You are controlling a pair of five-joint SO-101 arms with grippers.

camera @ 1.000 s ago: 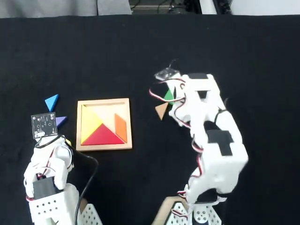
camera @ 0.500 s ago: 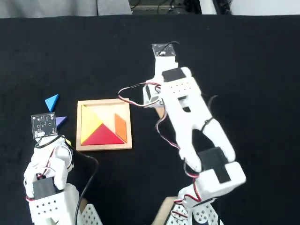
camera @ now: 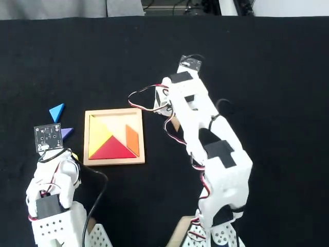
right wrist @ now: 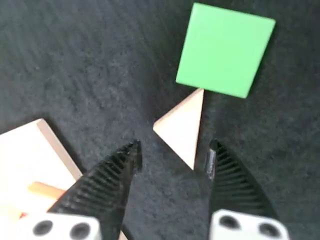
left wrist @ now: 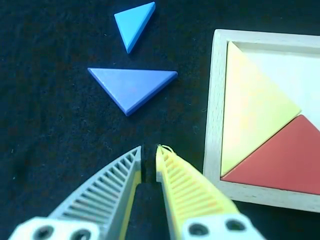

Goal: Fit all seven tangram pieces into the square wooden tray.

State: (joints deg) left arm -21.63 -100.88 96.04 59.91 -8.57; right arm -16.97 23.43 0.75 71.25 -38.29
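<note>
The small tan wooden triangle (right wrist: 182, 127) lies flat on the black cloth (right wrist: 75, 60). Its long side runs from the green square piece (right wrist: 225, 49) back toward the right gripper (right wrist: 173, 148). Its square corner points out to the side where the square wooden tray (right wrist: 30, 150) is. One sharp tip touches the green square. The other sharp tip sits between the gripper's two black fingers (right wrist: 117, 172), nearer to one of them. The fingers are spread wide and hold nothing.

In the high view this gripper is at 3 o'clock from the tray. In the tray lie a big yellow triangle (camera: 100, 135), a big red triangle (camera: 113, 150) and an orange piece (camera: 132, 139). At 9 o'clock from the tray lie a light blue triangle (camera: 56, 111) and a dark blue triangle (camera: 67, 133).

The left gripper (left wrist: 150, 150) is pinched together on nothing, near the dark blue triangle but not touching it.
</note>
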